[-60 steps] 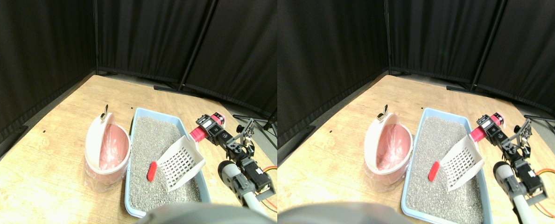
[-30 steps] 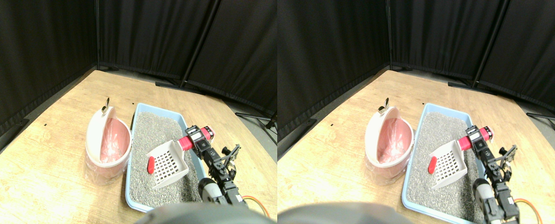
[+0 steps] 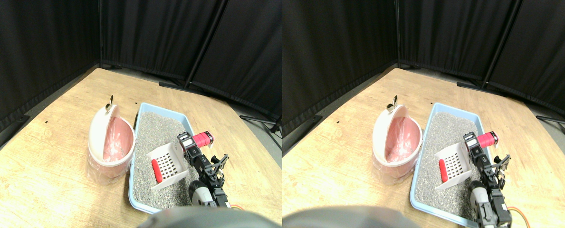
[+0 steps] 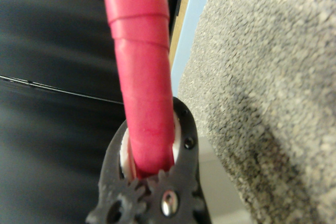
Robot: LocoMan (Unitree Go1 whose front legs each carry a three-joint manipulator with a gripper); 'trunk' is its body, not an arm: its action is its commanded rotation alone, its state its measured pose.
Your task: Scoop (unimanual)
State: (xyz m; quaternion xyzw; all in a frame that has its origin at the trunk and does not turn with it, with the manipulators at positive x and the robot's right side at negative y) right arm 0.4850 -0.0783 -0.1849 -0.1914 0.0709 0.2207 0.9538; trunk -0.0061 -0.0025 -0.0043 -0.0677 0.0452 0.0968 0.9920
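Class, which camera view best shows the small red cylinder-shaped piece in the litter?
The stereo pair view: the small red cylinder-shaped piece lies at the white slotted plastic scoop's front edge. The wrist view misses it, showing only the scoop's red wrapped handle and grey litter.

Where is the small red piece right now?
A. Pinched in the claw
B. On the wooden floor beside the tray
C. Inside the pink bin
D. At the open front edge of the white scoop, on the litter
D: the red piece lies on the grey litter against the scoop's open front edge.
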